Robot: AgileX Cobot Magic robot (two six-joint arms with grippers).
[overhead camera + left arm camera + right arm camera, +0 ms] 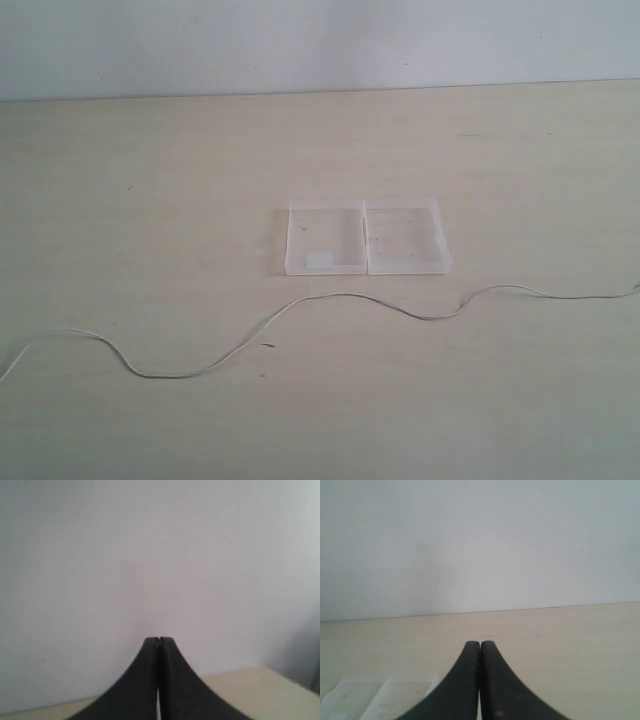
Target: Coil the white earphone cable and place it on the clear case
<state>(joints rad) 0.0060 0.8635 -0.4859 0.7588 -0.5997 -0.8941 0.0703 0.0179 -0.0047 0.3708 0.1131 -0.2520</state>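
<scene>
The white earphone cable (330,296) lies stretched in loose waves across the table, running from the left edge to the right edge in the exterior view. Behind its middle sits the clear case (365,237), opened flat as two joined square halves, with a small white rectangle (320,259) in the left half. Neither arm shows in the exterior view. My left gripper (159,640) is shut with nothing between its black fingers and faces a pale wall. My right gripper (480,643) is also shut and empty, and part of the clear case (380,692) appears beside it.
The light wooden table (150,180) ends at a pale wall (300,40) behind. A small dark speck (269,346) lies near the cable.
</scene>
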